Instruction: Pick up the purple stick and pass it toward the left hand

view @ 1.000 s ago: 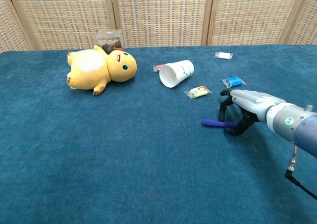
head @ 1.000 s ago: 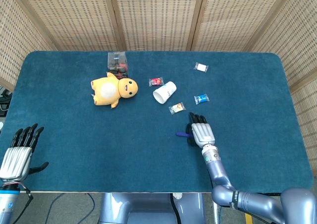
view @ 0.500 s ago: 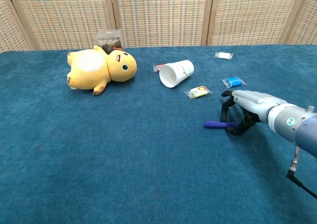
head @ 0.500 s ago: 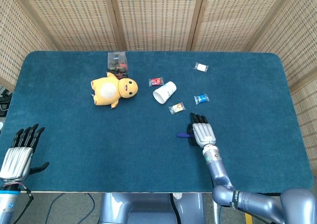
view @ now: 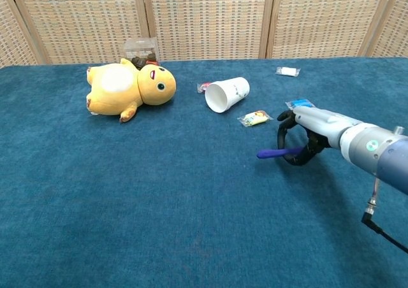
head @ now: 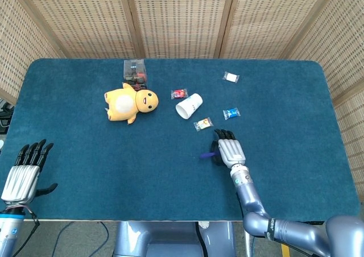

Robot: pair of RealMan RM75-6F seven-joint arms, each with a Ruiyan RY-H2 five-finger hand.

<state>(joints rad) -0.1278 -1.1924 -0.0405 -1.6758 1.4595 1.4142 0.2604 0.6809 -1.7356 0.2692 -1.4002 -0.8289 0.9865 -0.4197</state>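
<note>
Purple stick is in the right robot hand now, fingers curled round one end and the free end poking out toward the robot's left, just clear of the blue tabletop by the look of the chest view. From the head view the stick shows only as a short sliver beside the right robot hand, so how much of it sits inside the grip I cannot tell.

Taking the white paper cup as our marker: the stick hangs nearer the robot than the cup and a little to the right of it, with a small yellow-wrapped candy between the two.

Now the risks. That grip looks to be at one end only, so the long free end could lever down and slip out if the wrist rolls on the way across. A low sweep could drag the tip into the cloth and twist it loose. The left robot hand waits well away from the cup at the near left edge, fingers spread and holding nothing, so it is a long carry, and any wobble has time to grow. A swing on the far side could also clip the cup or the yellow plush toy beyond it.
</note>
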